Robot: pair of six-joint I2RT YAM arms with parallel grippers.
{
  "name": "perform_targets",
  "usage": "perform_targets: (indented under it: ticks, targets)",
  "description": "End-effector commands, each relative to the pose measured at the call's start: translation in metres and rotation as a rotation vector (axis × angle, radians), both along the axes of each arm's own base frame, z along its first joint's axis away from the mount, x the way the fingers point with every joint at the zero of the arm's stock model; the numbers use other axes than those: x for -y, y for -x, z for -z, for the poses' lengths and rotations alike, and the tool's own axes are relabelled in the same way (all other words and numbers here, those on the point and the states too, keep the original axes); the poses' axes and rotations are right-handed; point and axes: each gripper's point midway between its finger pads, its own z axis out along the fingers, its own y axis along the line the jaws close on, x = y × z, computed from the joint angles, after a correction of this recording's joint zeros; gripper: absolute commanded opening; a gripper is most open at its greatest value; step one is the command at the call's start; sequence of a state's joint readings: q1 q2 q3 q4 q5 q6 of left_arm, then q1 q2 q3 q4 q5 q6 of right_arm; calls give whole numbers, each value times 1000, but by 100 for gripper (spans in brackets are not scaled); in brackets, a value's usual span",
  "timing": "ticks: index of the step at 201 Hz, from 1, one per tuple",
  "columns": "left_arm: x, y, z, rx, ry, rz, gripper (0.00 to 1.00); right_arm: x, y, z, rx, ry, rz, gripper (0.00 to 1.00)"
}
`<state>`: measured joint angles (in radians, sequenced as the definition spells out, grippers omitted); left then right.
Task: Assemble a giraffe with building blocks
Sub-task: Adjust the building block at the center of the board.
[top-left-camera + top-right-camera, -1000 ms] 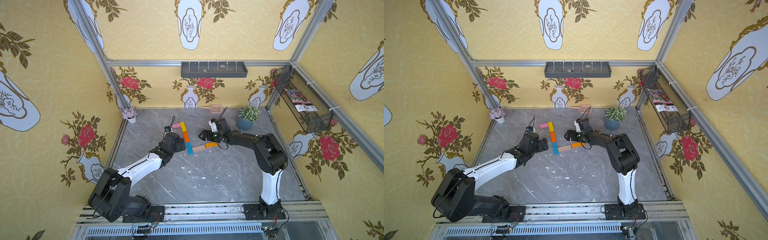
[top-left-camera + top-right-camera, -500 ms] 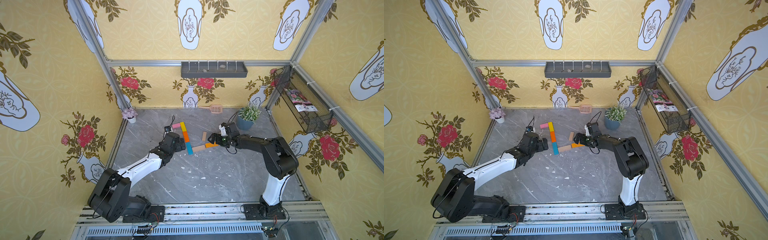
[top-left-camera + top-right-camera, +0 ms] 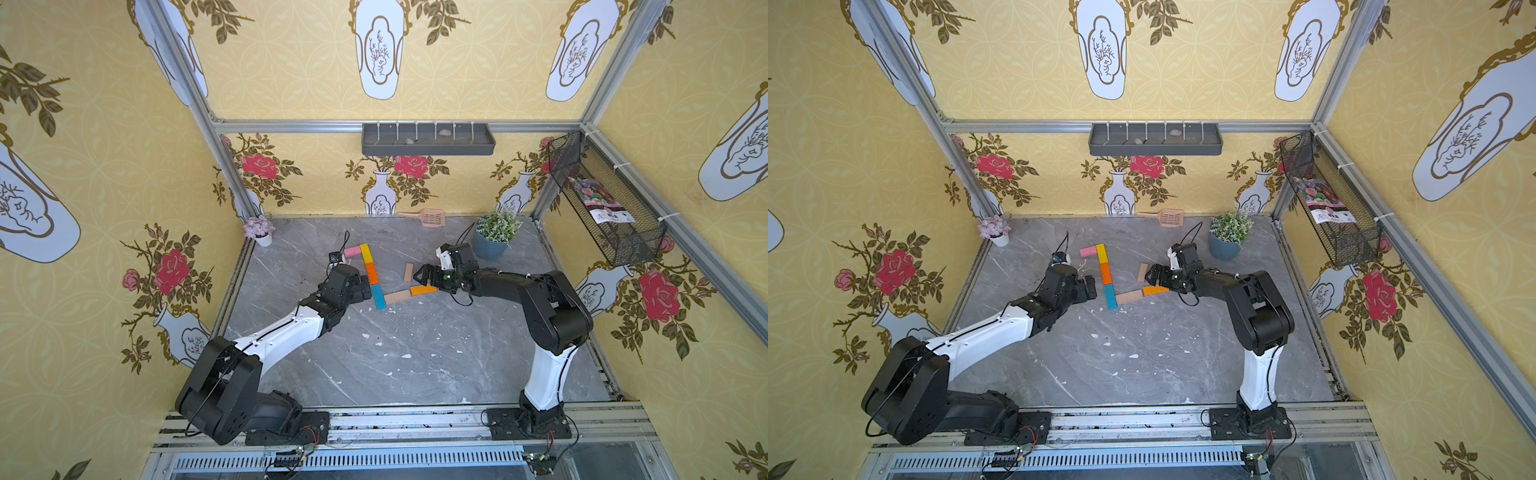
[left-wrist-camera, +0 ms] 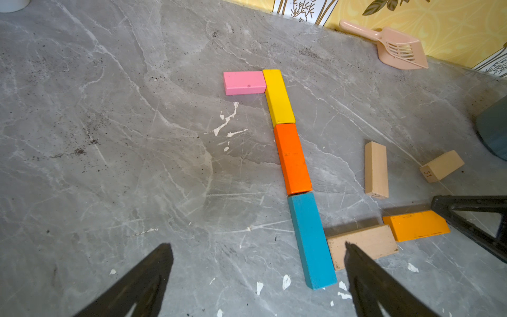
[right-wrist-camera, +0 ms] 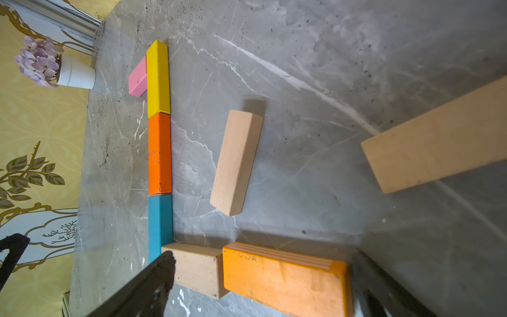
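Right fingers (image 5: pixel 142 288), apart like the left fingers (image 4: pixel 137 282), have retreated from the flat plain tan wooden bar (image 5: pixel 236 162) ahead; legs remain unplaced

We read one number only: "31", dark print on the end face of a tan block (image 4: pixel 442 165) lying loose on the table, seen in the left wrist view. The second tan block (image 4: pixel 375 168) near it has a faint mark on its end, not legible. The packet (image 3: pixel 600 203) in the wire basket (image 3: pixel 631 245) has a white printed label, too small to read in both top views.
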<state>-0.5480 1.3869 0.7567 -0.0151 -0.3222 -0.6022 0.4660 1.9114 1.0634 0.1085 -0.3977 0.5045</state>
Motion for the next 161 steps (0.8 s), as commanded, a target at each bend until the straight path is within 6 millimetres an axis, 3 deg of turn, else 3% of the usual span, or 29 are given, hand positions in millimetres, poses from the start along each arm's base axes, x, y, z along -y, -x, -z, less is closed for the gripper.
perform_targets:
  ticks: [1,104,136,161]
  targets:
    - [-2,0,1,5,-10,-3,99,-4,0,-1,-2,-16,-10,99]
    - [-3,1,-1,9,-13,-5,99,-6,-7,-9,19,-8,-8,99]
    - [-6,2,-5,22,-6,-15,99,15,-24,-17,83,221,129,98]
    - [-18,2,-4,26,-20,-89,99,-1,-35,-25,142,361,144,96]
